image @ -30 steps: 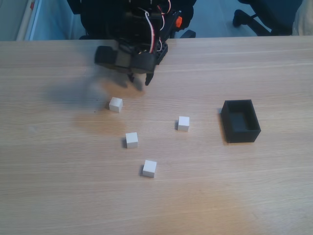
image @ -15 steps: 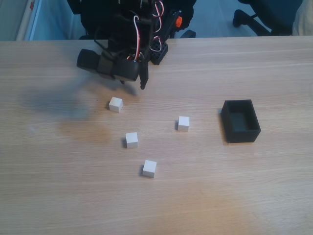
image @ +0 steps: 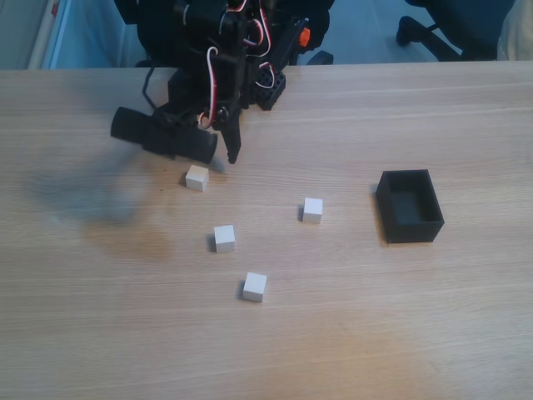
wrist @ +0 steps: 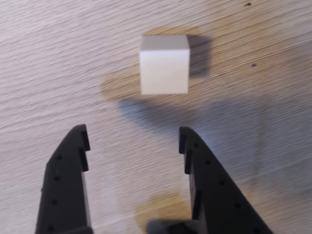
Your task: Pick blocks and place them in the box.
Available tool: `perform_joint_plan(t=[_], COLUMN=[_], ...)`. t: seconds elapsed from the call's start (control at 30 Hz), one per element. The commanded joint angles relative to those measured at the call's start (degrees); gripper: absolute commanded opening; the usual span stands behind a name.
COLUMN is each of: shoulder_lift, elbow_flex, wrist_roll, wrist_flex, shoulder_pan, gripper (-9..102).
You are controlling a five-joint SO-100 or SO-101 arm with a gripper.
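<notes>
**Hand spread above the upper-left block**

Reading the fixed view from left to right, we first meet the black arm (image: pixel 179 137) reaching over the wooden worktop (image: pixel 100 275) from the far edge, its red and white wires looping above. Its hand (image: pixel 225 158) points down at the worktop, just beyond the upper-left block (image: pixel 196 177) and not touching it. In the wrist view we see the hand (wrist: pixel 132 139) with its two black fingers (wrist: pixel 68 175) spread apart and nothing between them; the same white block (wrist: pixel 165 63) sits ahead of the fingertips, clear of both, resting flat on the wood with its shadow falling to the right.

Moving right in the fixed view, we find a second block (image: pixel 224 238) nearer the camera, and a third block (image: pixel 255 286) nearer still, the closest to us of the group. A fourth block (image: pixel 312 210) lies further right, roughly level between the first and second. All four are white cubes lying apart from one another on the bare worktop.

Further right again stands the black box (image: pixel 410 225), open at the top, well apart from every block. What we can see of its inside looks dark, with no block in it. At the far upper right, beyond the worktop edge, we make out part of a dark chair base (image: pixel 433 29) on the floor.
</notes>
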Motion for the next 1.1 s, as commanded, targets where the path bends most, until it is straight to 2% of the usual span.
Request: perform_joint_plan(t=[0.0,0.37,1.07], shoulder_lift=[-2.2,-11.34,-19.07], elbow_flex=[-3.08,-3.16,-6.15], wrist_roll=[-1.49,-4.57,-0.97], wrist_flex=[-2.72,-11.07,-16.26], shoulder_pan=[1.14,4.75,3.08], gripper=[20,20,18])
